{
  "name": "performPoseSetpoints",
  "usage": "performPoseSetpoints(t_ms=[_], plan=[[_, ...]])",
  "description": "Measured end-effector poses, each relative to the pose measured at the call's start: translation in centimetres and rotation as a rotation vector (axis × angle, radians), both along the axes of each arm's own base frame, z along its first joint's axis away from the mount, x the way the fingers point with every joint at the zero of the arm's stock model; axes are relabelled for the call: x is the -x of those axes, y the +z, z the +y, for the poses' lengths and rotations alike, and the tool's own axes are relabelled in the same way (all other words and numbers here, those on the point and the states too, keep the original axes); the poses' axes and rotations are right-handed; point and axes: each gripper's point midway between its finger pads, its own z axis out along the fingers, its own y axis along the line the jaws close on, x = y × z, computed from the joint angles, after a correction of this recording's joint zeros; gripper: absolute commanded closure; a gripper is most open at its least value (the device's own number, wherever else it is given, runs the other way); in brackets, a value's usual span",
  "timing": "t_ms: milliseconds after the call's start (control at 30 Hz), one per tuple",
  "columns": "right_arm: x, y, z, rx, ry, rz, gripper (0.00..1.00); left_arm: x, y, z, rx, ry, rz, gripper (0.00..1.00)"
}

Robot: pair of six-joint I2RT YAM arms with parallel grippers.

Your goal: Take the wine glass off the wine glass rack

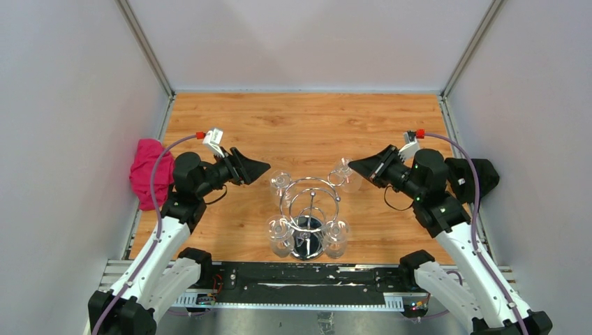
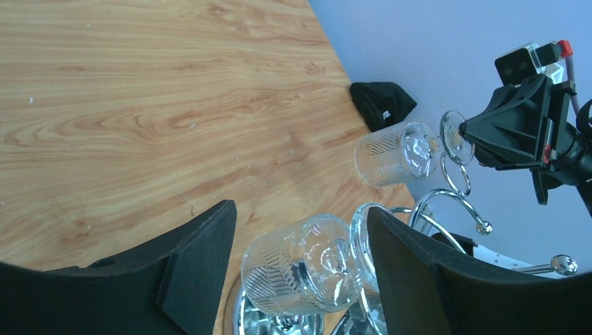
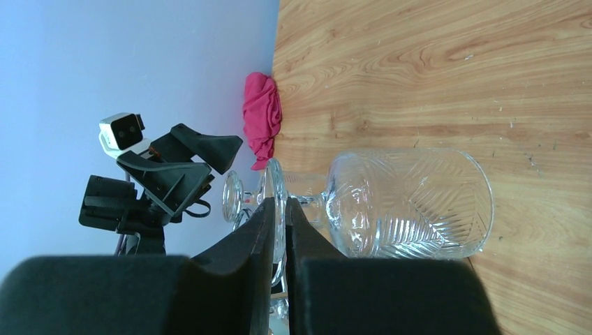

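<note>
The chrome wine glass rack [image 1: 307, 209] stands near the table's front edge, with several patterned wine glasses hanging on it upside down. My right gripper [image 1: 352, 165] is shut on the flat foot of the far-right wine glass [image 1: 343, 174]. In the right wrist view, the fingers [image 3: 269, 223] pinch the foot edge-on, and the bowl [image 3: 412, 202] points away from them. My left gripper [image 1: 264, 167] is open at the far-left glass [image 1: 280, 185]. In the left wrist view, that glass [image 2: 304, 269] lies between the fingers without touching them. I cannot tell whether the held glass still touches the rack's loop [image 2: 454, 199].
A pink cloth [image 1: 150, 171] lies at the table's left edge. A black object [image 2: 384, 101] sits at the right edge. Two more glasses [image 1: 279, 234] [image 1: 336, 235] hang at the front of the rack, over its mirrored base [image 1: 307, 246]. Grey walls enclose the table.
</note>
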Motion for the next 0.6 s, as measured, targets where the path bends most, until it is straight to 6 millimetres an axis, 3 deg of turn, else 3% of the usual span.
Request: performPoseSetpoints(t_ms=[300,600], plan=[[-1.0,-0.2,-0.2,0.038,-0.024,-0.010,1.00,-0.1,-0.2,0.0,-0.003,0.001,0.005,0.21],[-4.8,1.5,-1.4,0.164,-0.088,-0.048,1.00,-2.0,0.3,-0.3,-0.019,0.007,0.021,0.21]])
